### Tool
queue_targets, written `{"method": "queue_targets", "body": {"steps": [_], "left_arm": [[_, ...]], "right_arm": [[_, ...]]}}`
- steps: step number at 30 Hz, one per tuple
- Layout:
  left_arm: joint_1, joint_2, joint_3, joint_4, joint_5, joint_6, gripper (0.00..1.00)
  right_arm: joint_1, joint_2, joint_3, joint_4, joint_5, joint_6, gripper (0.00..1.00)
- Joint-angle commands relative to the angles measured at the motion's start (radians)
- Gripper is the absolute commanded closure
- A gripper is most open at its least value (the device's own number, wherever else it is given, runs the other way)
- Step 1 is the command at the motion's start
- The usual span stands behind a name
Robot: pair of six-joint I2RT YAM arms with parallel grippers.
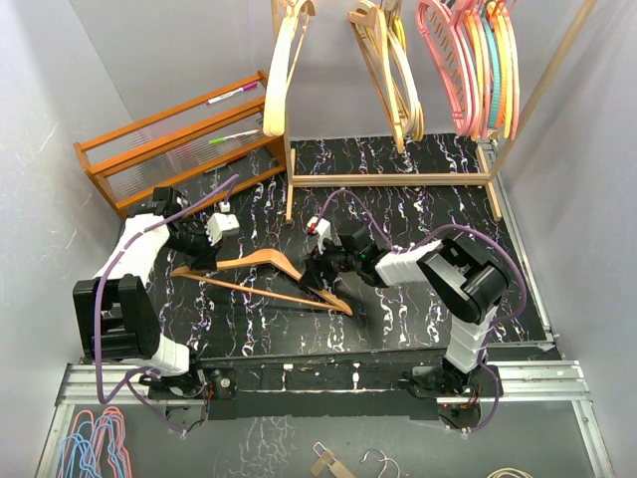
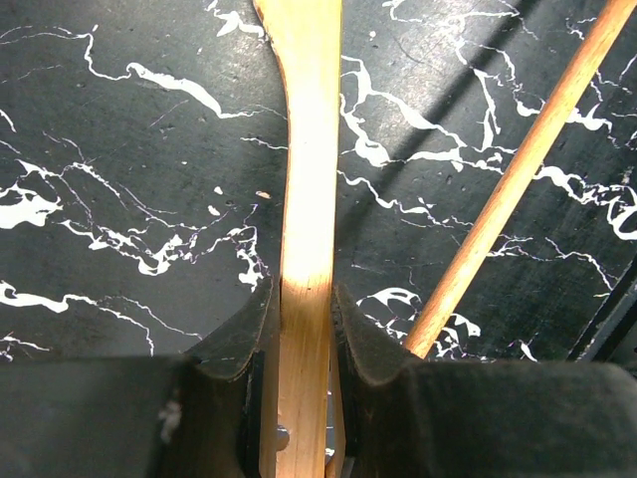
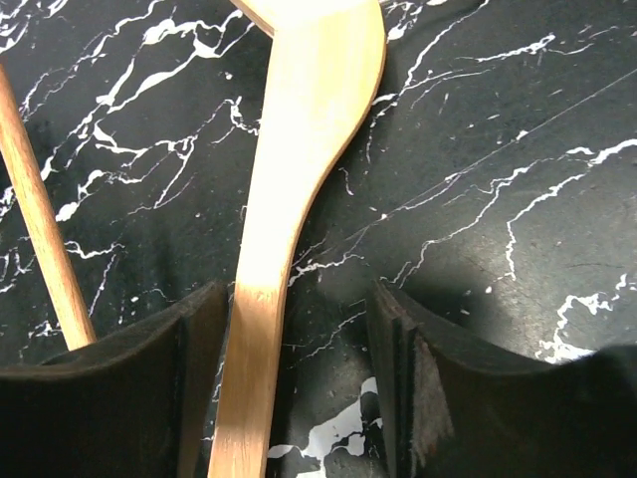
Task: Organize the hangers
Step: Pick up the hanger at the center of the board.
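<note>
Here's the wooden hanger [image 1: 261,258], flat on the black marbled table [image 1: 249,329], just off centre toward 9 o'clock in the overhead view. The left gripper [image 2: 304,329] has its shoulder pinched tight, with both pads hard against the wood. The right gripper [image 3: 299,329] straddles the other shoulder, jaws partly apart. The 9 o'clock finger [image 3: 194,358] sits right beside the wood, and there is a clear gap to the 3 o'clock one. So nothing is held on that side yet.

The danger is that lopsided gap. If those jaws close from here, one finger reaches the wood first and may shove the shoulder sideways against the left gripper's clamp. That would twist the hanger or make it slip.

The bottom bar [image 2: 518,169] runs close by on both wrist views, so a finger coming down carelessly could trap it too. I can't make out the hook behind the right wrist, and it might snag there on a lift.

Up at 12 o'clock the rail [image 1: 388,180] is already crowded with hung hangers [image 1: 443,60]. Any mismatch between the two arms on the way up could strain the wood.
</note>
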Motion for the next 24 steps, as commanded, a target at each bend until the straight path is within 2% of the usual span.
{"method": "queue_targets", "body": {"steps": [1, 3, 6, 10, 15, 17, 18, 24], "left_arm": [[0.008, -0.024, 0.018, 0.01, 0.011, 0.002, 1.0], [0.009, -0.021, 0.017, 0.017, 0.016, -0.001, 1.0], [0.008, -0.014, 0.021, 0.02, 0.025, -0.009, 1.0], [0.008, -0.008, 0.026, 0.017, 0.031, -0.013, 1.0], [0.008, -0.004, 0.034, 0.014, 0.038, -0.02, 1.0], [0.008, -0.002, 0.035, 0.013, 0.04, -0.024, 1.0], [0.008, -0.001, 0.037, 0.015, 0.041, -0.026, 1.0], [0.008, 0.01, 0.051, 0.013, 0.044, -0.045, 1.0]], "right_arm": [[0.025, 0.023, -0.038, -0.307, 0.126, -0.005, 0.45], [0.045, 0.039, -0.027, -0.327, 0.137, -0.011, 0.5], [0.089, 0.092, 0.006, -0.355, 0.184, -0.028, 0.52], [0.142, 0.163, 0.058, -0.371, 0.232, -0.036, 0.65], [0.163, 0.182, 0.081, -0.367, 0.338, -0.034, 0.77], [0.165, 0.161, 0.07, -0.353, 0.397, -0.033, 0.89], [0.167, 0.144, 0.063, -0.341, 0.434, -0.029, 0.92], [0.189, 0.03, 0.008, -0.26, 0.664, -0.035, 0.92]]}}
